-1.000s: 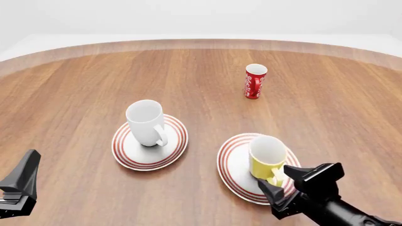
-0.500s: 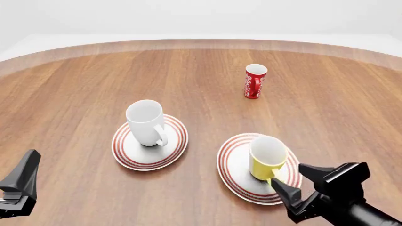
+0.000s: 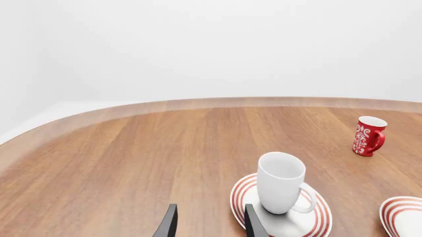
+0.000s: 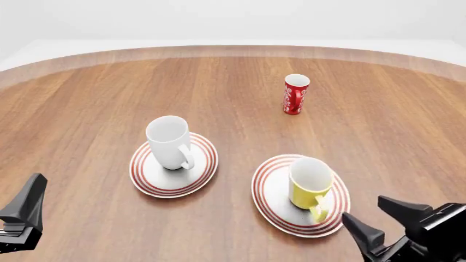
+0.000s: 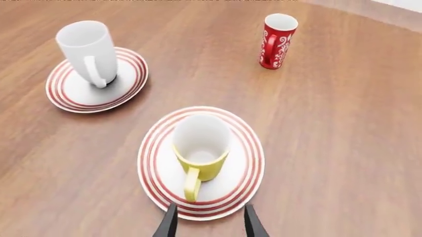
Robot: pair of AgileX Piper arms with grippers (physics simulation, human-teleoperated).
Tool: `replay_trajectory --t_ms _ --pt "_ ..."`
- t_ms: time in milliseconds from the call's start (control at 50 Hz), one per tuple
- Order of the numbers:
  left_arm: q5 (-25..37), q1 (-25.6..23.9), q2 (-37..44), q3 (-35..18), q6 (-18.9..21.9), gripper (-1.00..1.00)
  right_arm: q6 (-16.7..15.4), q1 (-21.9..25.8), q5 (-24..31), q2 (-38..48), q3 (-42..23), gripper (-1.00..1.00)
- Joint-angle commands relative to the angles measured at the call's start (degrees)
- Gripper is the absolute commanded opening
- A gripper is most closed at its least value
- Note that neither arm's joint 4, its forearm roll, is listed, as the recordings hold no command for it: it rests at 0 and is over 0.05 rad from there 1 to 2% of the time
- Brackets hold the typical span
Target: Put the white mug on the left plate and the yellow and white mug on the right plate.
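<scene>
The right gripper (image 4: 380,219) hangs open and empty just beside the right plate (image 4: 271,191), where the yellow and white mug (image 4: 309,184) stands upright. The left gripper (image 3: 209,227), fingers parted, holds nothing; the white mug (image 4: 169,142) stands on the left plate (image 4: 149,176).

your white mug (image 4: 169,142) sits upright on the left plate (image 4: 149,182), handle toward the arms' side. yellow and white mug (image 4: 309,183), white on top and yellow below, sits upright on the right plate (image 4: 271,194), handle also toward you. both plates are white with red rings and lie flat, near each other but apart.
</scene>
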Motion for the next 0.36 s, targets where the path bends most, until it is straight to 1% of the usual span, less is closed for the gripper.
replay_trajectory --t_ms 20,60,100,260,320,360 --pt "0.0 0.0 0.0 0.0 0.0 1.00 -0.8 -2.4 12.6 -13.8 0.0 1.00" --pt "0.0 0.0 0.0 0.0 0.0 1.00 -1.0 -2.7 14.1 -15.4 0.0 1.00" --pt "0.0 0.0 0.0 0.0 0.0 1.00 -1.0 -3.0 13.7 -15.1 0.0 1.00" --pt "0.0 0.0 0.0 0.0 0.0 1.00 -1.8 -4.8 19.1 -21.4 0.0 1.00" --pt "0.0 0.0 0.0 0.0 0.0 1.00 -2.4 -5.5 19.7 -22.1 0.0 1.00" --pt "0.0 0.0 0.0 0.0 0.0 1.00 -2.6 -5.8 21.0 -23.6 0.0 1.00"
